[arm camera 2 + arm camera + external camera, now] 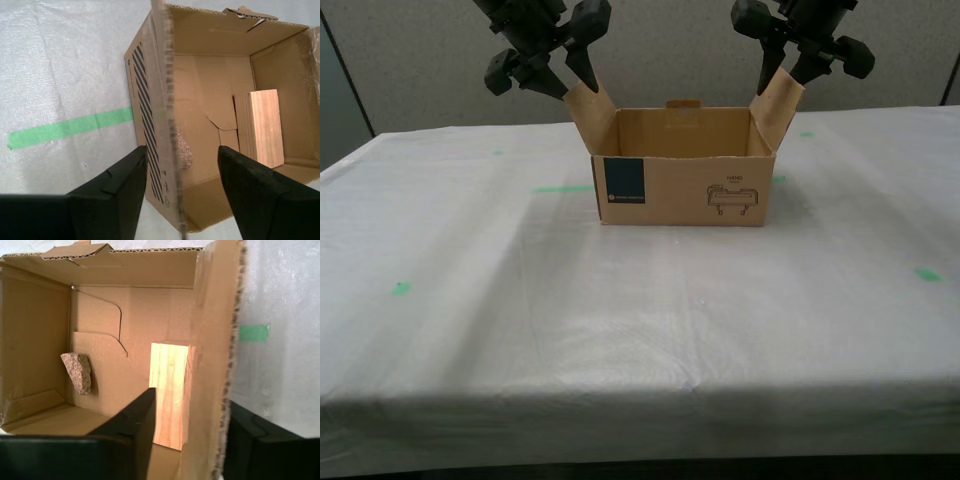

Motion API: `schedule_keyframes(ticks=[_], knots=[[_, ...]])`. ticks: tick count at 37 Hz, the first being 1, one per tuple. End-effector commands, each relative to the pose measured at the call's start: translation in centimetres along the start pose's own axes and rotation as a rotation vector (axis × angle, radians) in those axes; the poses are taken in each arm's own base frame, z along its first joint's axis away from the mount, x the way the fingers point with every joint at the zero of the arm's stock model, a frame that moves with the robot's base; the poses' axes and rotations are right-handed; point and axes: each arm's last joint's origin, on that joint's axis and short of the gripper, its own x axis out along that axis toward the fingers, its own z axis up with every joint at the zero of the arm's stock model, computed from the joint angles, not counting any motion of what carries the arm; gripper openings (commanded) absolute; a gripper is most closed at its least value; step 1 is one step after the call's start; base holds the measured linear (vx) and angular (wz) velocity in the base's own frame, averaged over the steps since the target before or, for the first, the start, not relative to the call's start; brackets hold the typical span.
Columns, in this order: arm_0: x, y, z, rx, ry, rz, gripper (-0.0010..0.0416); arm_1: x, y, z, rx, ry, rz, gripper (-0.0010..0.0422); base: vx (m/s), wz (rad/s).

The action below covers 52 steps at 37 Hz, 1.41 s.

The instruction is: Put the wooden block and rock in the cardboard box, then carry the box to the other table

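Observation:
The cardboard box stands open on the white sheet-topped table, dark blue label facing the camera. Inside, the wooden block lies on the floor toward one end and the rock toward the other; in the second wrist view the rock is half hidden behind a flap. My second gripper, at the exterior view's left, is open and straddles the raised side flap. At the exterior view's right, my first gripper is open astride the opposite flap.
Green tape marks dot the sheet: a strip beside the box at the exterior view's left, a short piece by the other side, small marks nearer the front. A grey wall stands behind the table.

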Motion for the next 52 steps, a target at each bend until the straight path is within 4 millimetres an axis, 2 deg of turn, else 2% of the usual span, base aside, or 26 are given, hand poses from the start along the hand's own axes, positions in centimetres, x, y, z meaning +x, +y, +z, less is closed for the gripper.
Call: schedule_keyframes(ticks=[1, 8, 16, 22, 29, 38, 44, 52], knots=[[-0.1, 0.0, 0.0, 0.001, -0.001, -0.001, 0.0189, 0.0, 0.0, 0.1, 0.000, -0.006, 0.005, 0.0224, 0.000, 0.000], [-0.1, 0.0, 0.0, 0.002, 0.005, -0.003, 0.0301, 0.0, 0.2, 0.1, -0.001, -0.016, 0.052, 0.0284, 0.000, 0.000], [-0.1, 0.0, 0.0, 0.001, 0.004, -0.003, 0.0403, 0.0, 0.1, 0.1, 0.003, -0.015, 0.053, 0.0355, 0.000, 0.000], [-0.1, 0.0, 0.0, -0.014, 0.004, -0.003, 0.0376, 0.0, 0.1, 0.1, 0.007, -0.014, 0.053, 0.0404, 0.000, 0.000], [-0.1, 0.0, 0.0, -0.021, 0.003, -0.003, 0.0367, 0.0, 0.1, 0.1, 0.014, -0.014, 0.053, 0.0390, 0.000, 0.000], [-0.1, 0.0, 0.0, -0.022, 0.003, -0.002, 0.0395, 0.0, 0.1, 0.1, 0.016, -0.016, 0.052, 0.0399, 0.000, 0.000], [-0.2, 0.0, 0.0, -0.022, 0.002, -0.002, 0.0393, -0.1, 0.1, 0.1, 0.028, -0.018, 0.052, 0.0398, 0.000, 0.000], [-1.3, 0.3, -0.1, -0.027, -0.011, 0.002, 0.0394, -1.5, -0.5, 0.4, 0.044, -0.047, 0.045, 0.0398, 0.000, 0.000]])
